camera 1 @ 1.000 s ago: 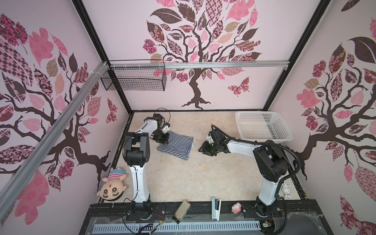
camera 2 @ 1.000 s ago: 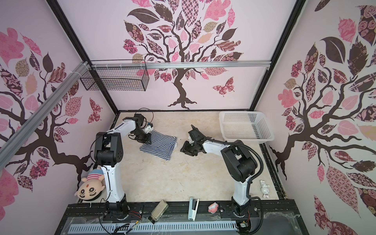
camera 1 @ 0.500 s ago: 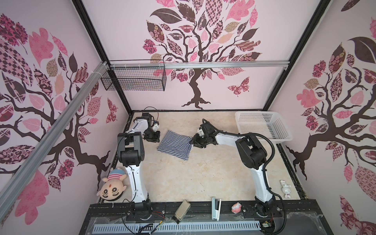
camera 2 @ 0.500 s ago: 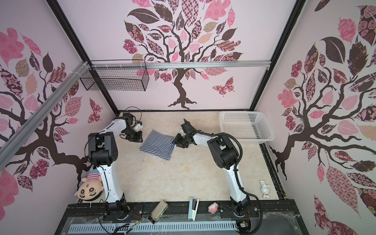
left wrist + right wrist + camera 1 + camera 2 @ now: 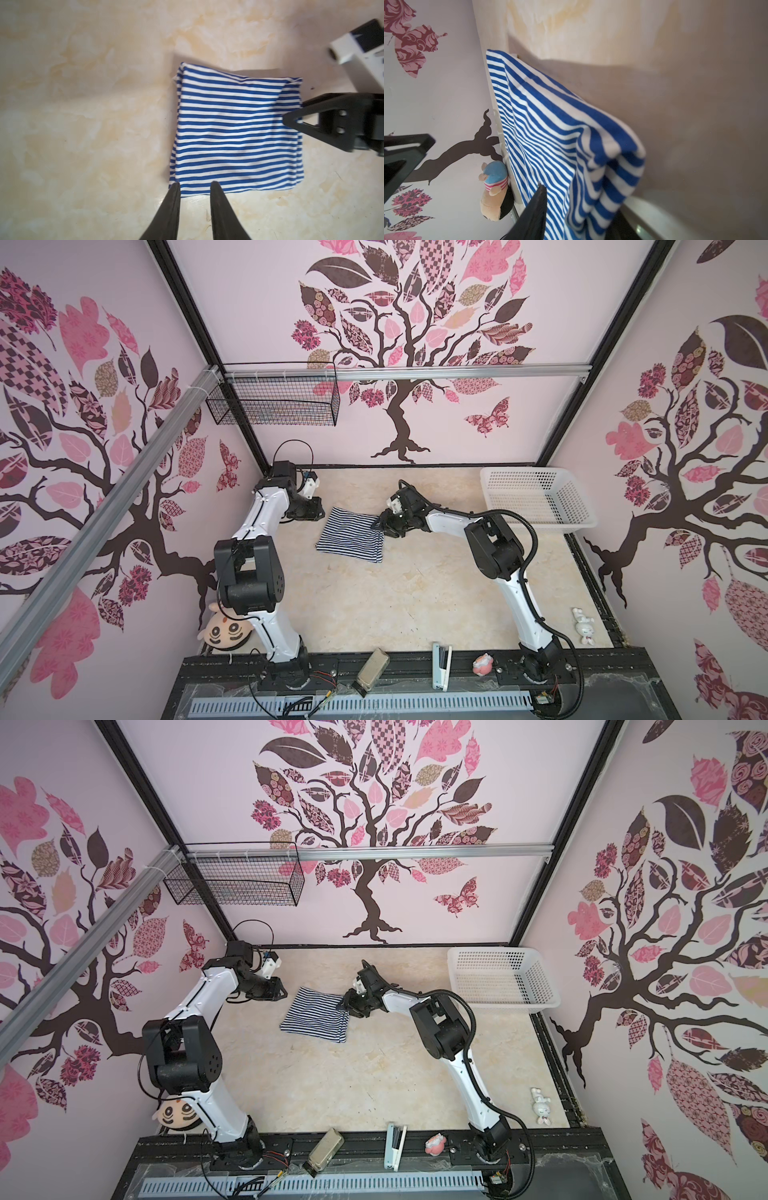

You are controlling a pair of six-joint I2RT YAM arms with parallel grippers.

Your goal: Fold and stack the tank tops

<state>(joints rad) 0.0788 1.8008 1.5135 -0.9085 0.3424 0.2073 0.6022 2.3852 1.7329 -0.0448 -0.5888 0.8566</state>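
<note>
The tank top (image 5: pixel 351 535) lies folded into a striped rectangle on the marble-look table (image 5: pixel 415 597), a little below and left of the middle of both top views. The right gripper (image 5: pixel 380 526) is at its right edge with the jaws closed on the cloth. In the right wrist view this edge bunches up thick beside one dark finger (image 5: pixel 534 209), and the folds cover the other finger. The left gripper (image 5: pixel 194 184) is just at a corner of the tank top, its jaws a little apart and holding nothing; only the tips enter the frame. The neck and armholes are folded inside, so I cannot make them out. At lower left in both top views the left arm (image 5: pixel 249 568) covers part of a plush doll (image 5: pixel 224 635).
</note>
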